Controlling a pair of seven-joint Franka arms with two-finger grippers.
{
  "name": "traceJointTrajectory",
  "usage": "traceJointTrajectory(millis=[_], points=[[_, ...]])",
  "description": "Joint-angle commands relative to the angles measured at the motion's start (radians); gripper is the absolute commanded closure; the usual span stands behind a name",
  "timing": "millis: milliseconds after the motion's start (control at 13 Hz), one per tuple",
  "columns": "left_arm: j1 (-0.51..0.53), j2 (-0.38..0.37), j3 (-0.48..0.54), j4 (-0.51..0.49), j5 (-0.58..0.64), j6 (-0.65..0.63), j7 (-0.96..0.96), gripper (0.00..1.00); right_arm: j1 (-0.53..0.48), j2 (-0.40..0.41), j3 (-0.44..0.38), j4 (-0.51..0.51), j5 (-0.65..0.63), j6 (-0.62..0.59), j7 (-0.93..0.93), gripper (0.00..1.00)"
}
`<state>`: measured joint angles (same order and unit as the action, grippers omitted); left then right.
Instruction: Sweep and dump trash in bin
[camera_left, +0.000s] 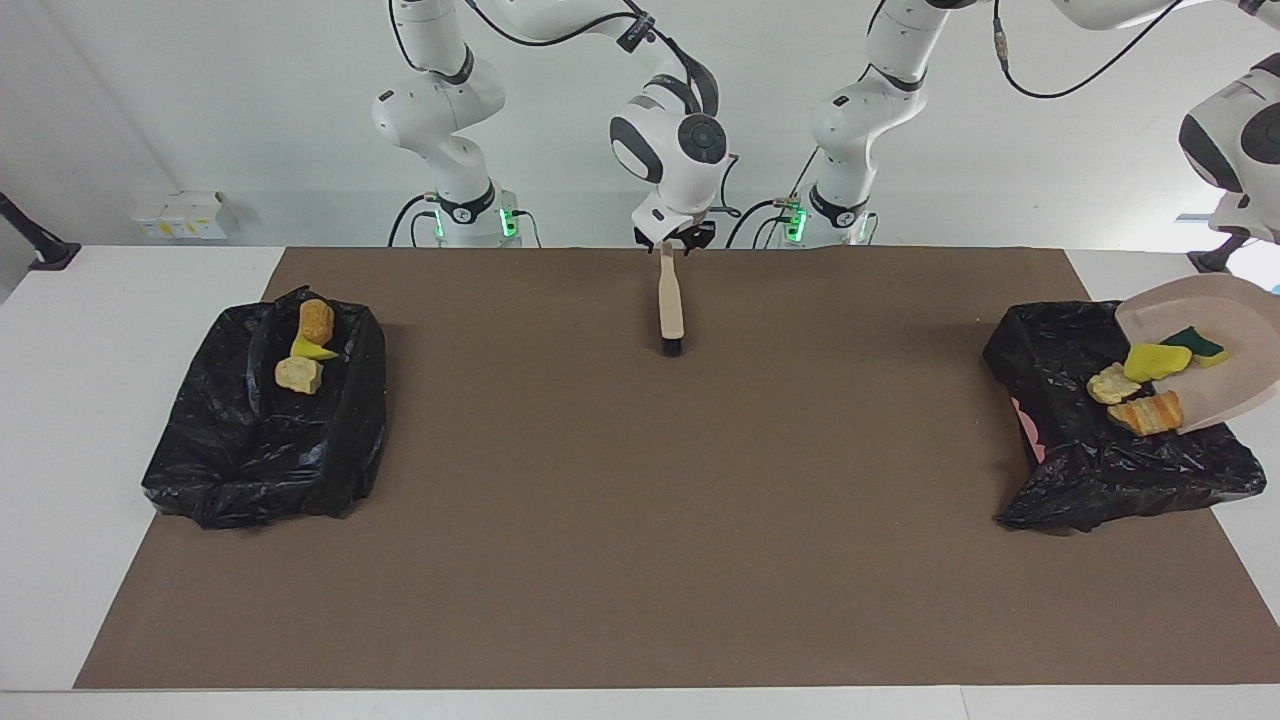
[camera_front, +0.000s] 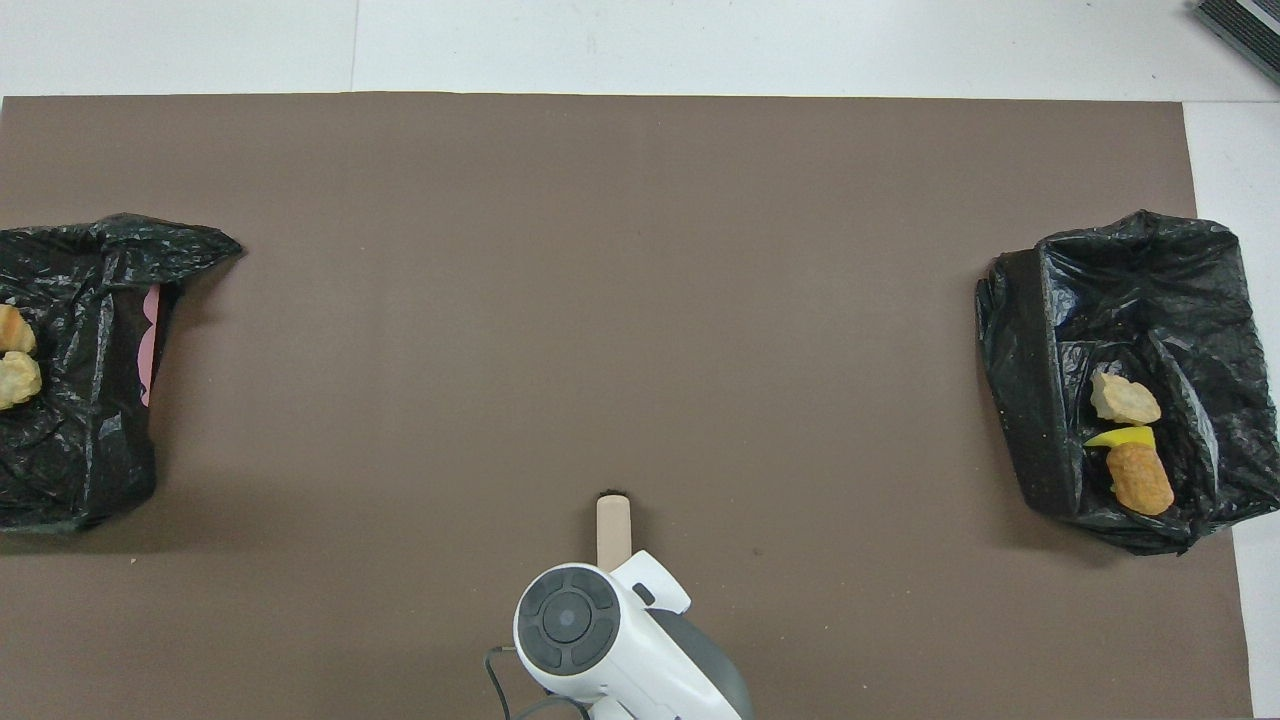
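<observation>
The beige dustpan (camera_left: 1235, 330) hangs tilted over the black bin (camera_left: 1080, 470) at the left arm's end. My left gripper is cut off by the view's edge, below its wrist (camera_left: 1240, 150). A yellow wedge (camera_left: 1157, 360) and a green-and-yellow sponge (camera_left: 1200, 345) slide on the pan. A pale chunk (camera_left: 1112, 383) and a tan bread lump (camera_left: 1147, 412) sit at its lip, in the bin. My right gripper (camera_left: 672, 240) stands open around the top of the brush (camera_left: 670, 300), whose bristles touch the mat.
A second black bin (camera_left: 250, 450) at the right arm's end holds a tan lump (camera_left: 316, 320), a yellow wedge (camera_left: 312, 349) and a pale lump (camera_left: 299, 374). The brown mat (camera_left: 640, 520) covers the table between the bins.
</observation>
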<state>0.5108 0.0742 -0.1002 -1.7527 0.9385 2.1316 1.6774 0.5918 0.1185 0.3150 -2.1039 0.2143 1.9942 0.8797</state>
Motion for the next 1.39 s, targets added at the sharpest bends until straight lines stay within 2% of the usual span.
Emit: traceJointTrajectory(millis=[0, 77, 154, 308, 462, 694, 848, 1002, 1310], points=[[-0.008, -0.089, 0.01, -0.048, 0.025, 0.024, -0.01, 1.0, -0.091, 0.024, 0.004, 0.036, 0.013, 0.098, -0.024, 0.12], [-0.008, -0.1, 0.01, -0.045, 0.026, 0.025, -0.01, 1.0, -0.121, 0.032, 0.003, 0.05, 0.01, 0.156, -0.034, 0.09], [-0.008, -0.109, 0.01, -0.045, 0.026, 0.024, -0.01, 1.0, -0.159, 0.038, 0.003, 0.054, 0.001, 0.193, -0.035, 0.01], [-0.009, -0.134, 0.002, -0.05, 0.02, 0.012, -0.021, 1.0, -0.254, 0.05, 0.001, 0.061, -0.053, 0.25, -0.038, 0.0], [-0.05, -0.139, -0.003, -0.051, -0.007, -0.051, -0.069, 1.0, -0.341, 0.058, 0.001, 0.073, -0.177, 0.27, -0.038, 0.0], [-0.107, -0.142, -0.004, -0.059, -0.156, -0.168, -0.149, 1.0, -0.492, 0.034, 0.006, 0.114, -0.234, 0.258, -0.115, 0.0], [-0.146, -0.149, -0.004, -0.064, -0.278, -0.237, -0.244, 1.0, -0.553, -0.031, 0.001, 0.117, -0.234, 0.244, -0.206, 0.0], [-0.196, -0.155, -0.003, -0.07, -0.386, -0.297, -0.386, 1.0, -0.604, -0.091, 0.001, 0.142, -0.234, 0.154, -0.289, 0.0], [-0.325, -0.166, -0.004, -0.073, -0.545, -0.413, -0.721, 1.0, -0.673, -0.126, -0.002, 0.399, -0.231, -0.26, -0.419, 0.0]])
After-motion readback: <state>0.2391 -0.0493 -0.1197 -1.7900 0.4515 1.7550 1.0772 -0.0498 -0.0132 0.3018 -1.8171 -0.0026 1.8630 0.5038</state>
